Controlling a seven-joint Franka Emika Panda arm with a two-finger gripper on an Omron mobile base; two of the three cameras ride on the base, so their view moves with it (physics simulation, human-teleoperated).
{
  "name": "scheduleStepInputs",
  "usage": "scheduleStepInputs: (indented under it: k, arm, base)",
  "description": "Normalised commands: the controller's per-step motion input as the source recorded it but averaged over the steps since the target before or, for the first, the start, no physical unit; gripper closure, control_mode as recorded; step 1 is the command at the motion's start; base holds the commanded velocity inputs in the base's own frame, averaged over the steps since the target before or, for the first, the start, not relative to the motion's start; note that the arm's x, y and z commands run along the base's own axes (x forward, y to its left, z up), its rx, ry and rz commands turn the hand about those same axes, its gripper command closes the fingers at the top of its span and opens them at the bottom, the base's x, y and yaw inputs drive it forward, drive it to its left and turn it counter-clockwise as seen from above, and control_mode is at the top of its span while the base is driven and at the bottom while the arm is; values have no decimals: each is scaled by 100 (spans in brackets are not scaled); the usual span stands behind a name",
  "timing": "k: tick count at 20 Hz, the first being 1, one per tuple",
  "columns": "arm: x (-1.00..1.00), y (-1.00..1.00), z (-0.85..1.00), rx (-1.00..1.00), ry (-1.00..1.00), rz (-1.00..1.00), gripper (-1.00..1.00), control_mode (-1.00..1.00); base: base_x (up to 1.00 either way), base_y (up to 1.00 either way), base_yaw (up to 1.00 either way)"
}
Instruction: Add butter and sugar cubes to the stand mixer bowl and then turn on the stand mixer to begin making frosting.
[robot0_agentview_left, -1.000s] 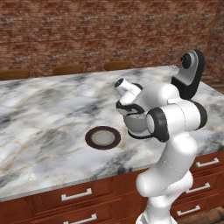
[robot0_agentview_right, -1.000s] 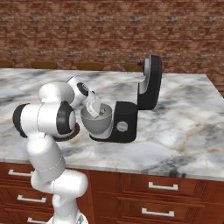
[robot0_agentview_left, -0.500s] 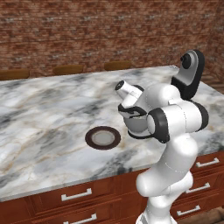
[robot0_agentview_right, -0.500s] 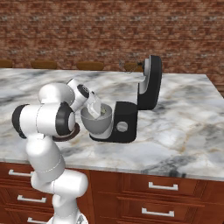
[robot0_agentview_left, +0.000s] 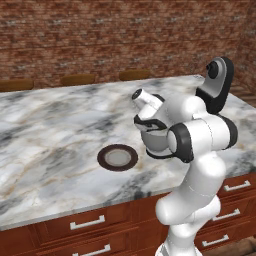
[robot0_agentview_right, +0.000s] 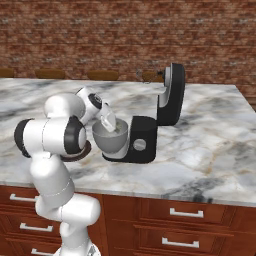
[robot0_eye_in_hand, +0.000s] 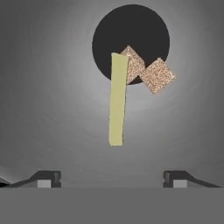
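Hand view looks straight down into the grey bowl (robot0_eye_in_hand: 52, 87): butter (robot0_eye_in_hand: 117, 99) lying inside as a pale yellow strip, seen edge-on, with two brown speckled sugar cubes (robot0_eye_in_hand: 151, 73) at its far end, all three over or beside the dark round patch at the bottom. Hand (robot0_eye_in_hand: 112, 178) spread wide, fingertips (robot0_eye_in_hand: 47, 178) far apart at the lower edge, nothing between them, poised above the bowl's mouth. Judged from this, both ingredients already in; switching on the mixer (robot0_agentview_right: 150, 125) not yet done. Right base view puts the bowl (robot0_agentview_right: 111, 139) seated on the black mixer's base, head tilted up and back, silver knob (robot0_agentview_right: 139, 145) on the side of the base facing the camera, untouched, hand (robot0_agentview_right: 108, 122) dipping over the rim. Left base view has the arm covering most of the bowl (robot0_agentview_left: 156, 140), the mixer's raised head (robot0_agentview_left: 217, 85) behind it, and a dark brown plate (robot0_agentview_left: 117, 157) bare on the marble desk (robot0_agentview_left: 50, 130) just to the left. Remaining, most likely: lifting clear of the bowl, reaching for the knob, turning it. Whether the head needs lowering first, cannot tell.
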Motion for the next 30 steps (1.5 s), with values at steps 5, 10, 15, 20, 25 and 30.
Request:
scheduleStepInputs:
  k: [5,10,15,20,25,30]
  arm:
    - [-31,0,64,2,0,16,-100,-100]
    - [-75,-11,40,4,-4,34,-100,-100]
    - [-89,-27,24,10,-7,50,-100,-100]
    - [-91,-35,41,19,-13,40,-100,-100]
    - [-68,-55,52,26,-24,15,-100,-100]
    - [-43,-61,27,26,-19,0,-100,-100]
  base:
    - [0,0,0]
    - [0,0,0]
    - [0,0,0]
    - [0,0,0]
    - [0,0,0]
    - [0,0,0]
